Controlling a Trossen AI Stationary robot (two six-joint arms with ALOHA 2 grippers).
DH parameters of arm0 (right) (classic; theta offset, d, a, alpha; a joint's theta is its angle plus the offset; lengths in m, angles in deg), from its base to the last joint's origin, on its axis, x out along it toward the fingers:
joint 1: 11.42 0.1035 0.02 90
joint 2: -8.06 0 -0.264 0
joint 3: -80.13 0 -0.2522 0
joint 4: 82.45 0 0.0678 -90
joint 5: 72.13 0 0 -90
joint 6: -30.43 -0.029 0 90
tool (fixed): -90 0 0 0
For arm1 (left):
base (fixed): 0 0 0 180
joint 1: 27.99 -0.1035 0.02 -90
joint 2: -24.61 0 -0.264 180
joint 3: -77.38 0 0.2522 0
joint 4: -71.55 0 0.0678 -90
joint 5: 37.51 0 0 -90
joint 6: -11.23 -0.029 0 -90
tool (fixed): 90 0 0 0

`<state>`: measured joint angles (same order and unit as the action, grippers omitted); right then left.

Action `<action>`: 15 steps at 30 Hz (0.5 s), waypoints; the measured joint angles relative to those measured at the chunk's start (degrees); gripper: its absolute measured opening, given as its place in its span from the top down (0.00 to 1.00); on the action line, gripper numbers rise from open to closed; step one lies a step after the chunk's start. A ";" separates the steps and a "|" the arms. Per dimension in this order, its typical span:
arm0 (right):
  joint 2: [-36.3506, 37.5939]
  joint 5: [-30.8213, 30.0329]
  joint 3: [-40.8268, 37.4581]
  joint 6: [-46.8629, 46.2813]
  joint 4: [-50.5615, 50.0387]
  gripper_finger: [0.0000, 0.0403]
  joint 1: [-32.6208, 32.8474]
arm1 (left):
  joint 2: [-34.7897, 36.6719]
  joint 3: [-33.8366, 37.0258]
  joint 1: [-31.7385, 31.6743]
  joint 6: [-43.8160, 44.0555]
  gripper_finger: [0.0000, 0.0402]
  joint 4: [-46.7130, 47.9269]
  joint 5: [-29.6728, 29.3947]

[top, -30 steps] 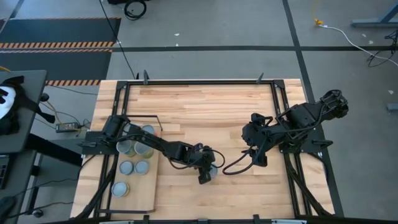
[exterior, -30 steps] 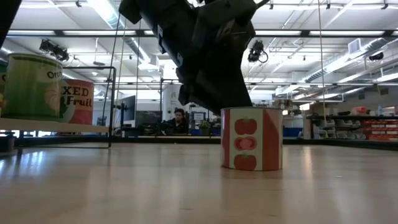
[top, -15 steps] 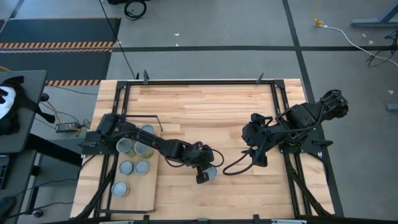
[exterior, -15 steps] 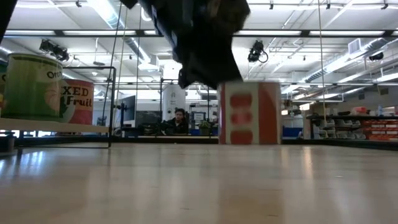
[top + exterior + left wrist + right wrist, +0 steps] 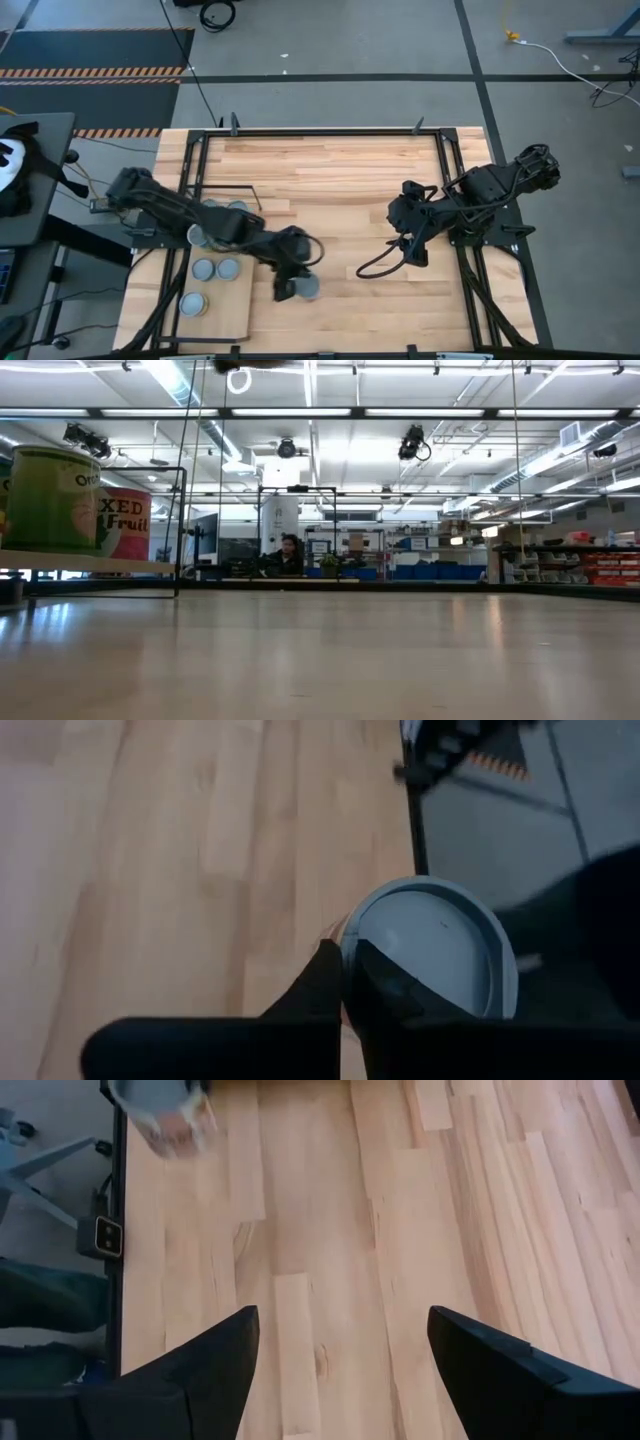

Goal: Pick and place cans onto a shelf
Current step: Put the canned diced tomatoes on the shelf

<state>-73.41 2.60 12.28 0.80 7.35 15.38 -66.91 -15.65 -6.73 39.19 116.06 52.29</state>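
My left gripper [image 5: 296, 285] is shut on a can [image 5: 308, 288] with a grey round lid [image 5: 430, 955], just right of the shelf [image 5: 232, 300], a pale board at the table's near left. Several more cans [image 5: 203, 268] stand on the shelf. The low view shows a green can [image 5: 55, 500] and a red one [image 5: 125, 525] on it, and the held can is out of that view. My right gripper [image 5: 412, 252] is open and empty over the table's right half. My left gripper pinches the can between its two fingers, one on each side of the wall just below the lid's rim [image 5: 350, 955]. The fingers [image 5: 335, 985] come slanting down from above. The can is upright, lid up, and lifted clear of the table.
A black metal frame [image 5: 205, 160] edges the tabletop. A black cable [image 5: 375, 268] loops from my right arm above the table. Bare planks [image 5: 330, 180] lie between the arms and toward the far edge. A person [image 5: 288, 555] sits in the room far behind the table.
My left gripper has lifted the red-labelled can off the table, up and out of the low view. It has carried the can toward the table's left edge and a little nearer, toward the shelf. The can has stayed upright.
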 joint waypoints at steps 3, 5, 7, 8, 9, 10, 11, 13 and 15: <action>0.00 -0.04 0.00 1.02 1.15 0.27 -0.50 | 3.23 0.00 1.79 5.05 0.97 9.20 0.06; -0.02 -0.02 0.00 1.26 1.87 0.27 -0.88 | 4.71 0.02 2.81 11.19 0.97 15.20 0.01; -0.02 -0.02 0.00 1.28 2.42 0.27 -1.18 | 5.87 0.06 3.77 19.84 0.97 19.87 -0.02; -0.02 -0.02 0.00 1.30 2.45 0.27 -1.31 | 6.22 0.02 4.34 24.58 0.97 21.77 -0.03; -0.02 -0.02 0.00 1.31 2.50 0.27 -1.46 | 6.34 0.04 5.12 29.23 0.97 24.09 -0.08; -0.02 -0.04 0.00 1.30 2.65 0.27 -1.53 | 6.44 0.09 6.05 33.43 0.97 26.25 -0.08; -0.02 -0.04 0.00 1.32 2.75 0.27 -1.53 | 6.46 0.09 7.12 37.08 0.97 27.43 -0.11; -0.02 -0.06 0.00 1.40 2.73 0.27 -1.53 | 6.48 0.07 9.84 44.17 0.97 29.91 -0.40; -0.02 -0.08 0.00 1.72 2.75 0.27 -1.53 | 6.46 0.07 12.75 50.86 0.97 33.10 -1.99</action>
<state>-73.43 2.52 12.28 2.52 10.10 13.85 -60.45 -15.58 6.02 90.06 149.17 50.30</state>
